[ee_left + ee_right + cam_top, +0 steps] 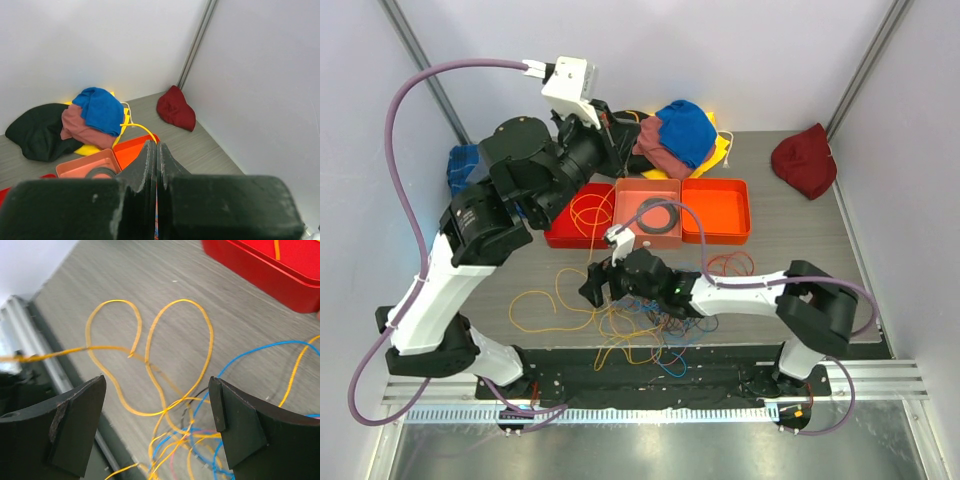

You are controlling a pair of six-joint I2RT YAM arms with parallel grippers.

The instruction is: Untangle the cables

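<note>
My feeds are evenly bright with soft shadows. Glare streaks the metal strip along the bench's near edge. On the right wrist view, the yellow loops look slightly blurred.

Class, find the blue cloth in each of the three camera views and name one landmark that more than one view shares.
Top external: the blue cloth lies at the far edge, centre, atop the cloth pile.
Left wrist: left of centre, on the pink cloth.
Right wrist: not in it.
Shared landmark: the dark red cloth, right of the blue one, also in the left wrist view.
</note>
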